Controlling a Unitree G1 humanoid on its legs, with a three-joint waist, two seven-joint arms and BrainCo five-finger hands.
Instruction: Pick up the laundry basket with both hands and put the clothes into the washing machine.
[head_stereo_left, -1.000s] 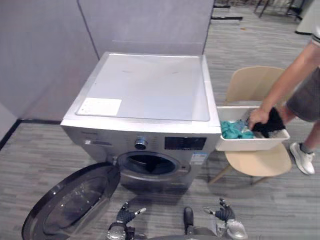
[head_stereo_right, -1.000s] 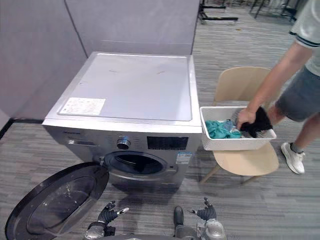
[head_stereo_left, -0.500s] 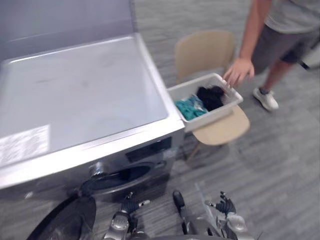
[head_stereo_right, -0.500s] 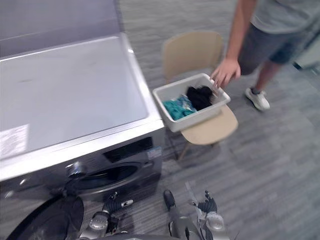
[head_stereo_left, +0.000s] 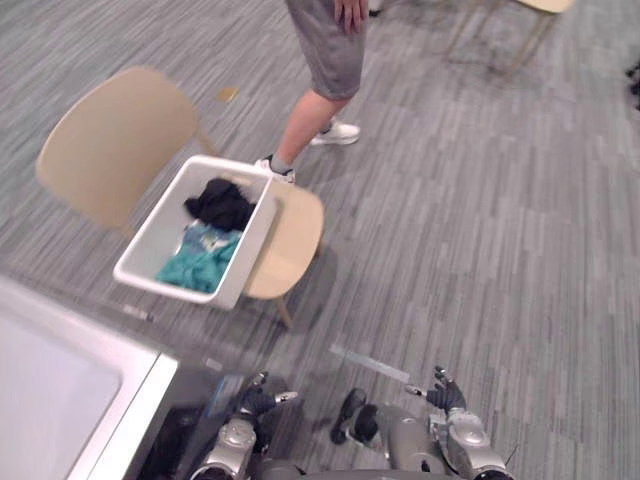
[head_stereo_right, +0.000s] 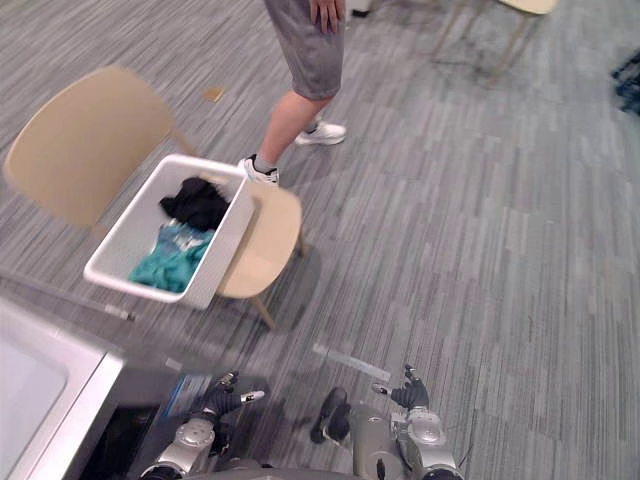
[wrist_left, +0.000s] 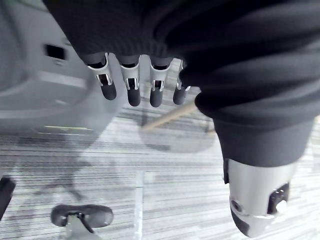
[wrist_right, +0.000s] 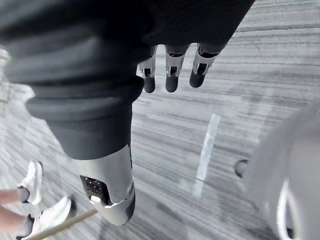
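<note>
Once swung off to the right, as against a second ago, puts the laundry basket (head_stereo_left: 256, 240) in plain sight on the beige chair (head_stereo_left: 112, 140), lodged between the chair's backrest and the bare part of its seat. Holds a black garment (head_stereo_left: 222, 203) at one end and a teal garment (head_stereo_left: 197, 262) at the other. No real shift of basket or chair, then, only of the head camera. Counts as a true change, though: no longer at the basket, the hand of the person (head_stereo_left: 325, 60), now standing just beyond the chair with that hand down at the hip. Leaves the basket free for taking. Places the washing machine (head_stereo_left: 60, 400) on the chair's opposite side from the person, one corner of it visible. Shows the left hand (head_stereo_left: 252, 402) and right hand (head_stereo_left: 443, 397) low and well short of the chair, fingers (wrist_left: 133, 92) straight and loose on both, nothing held. Probably calls for stepping up to the chair before any two-handed lift.
</note>
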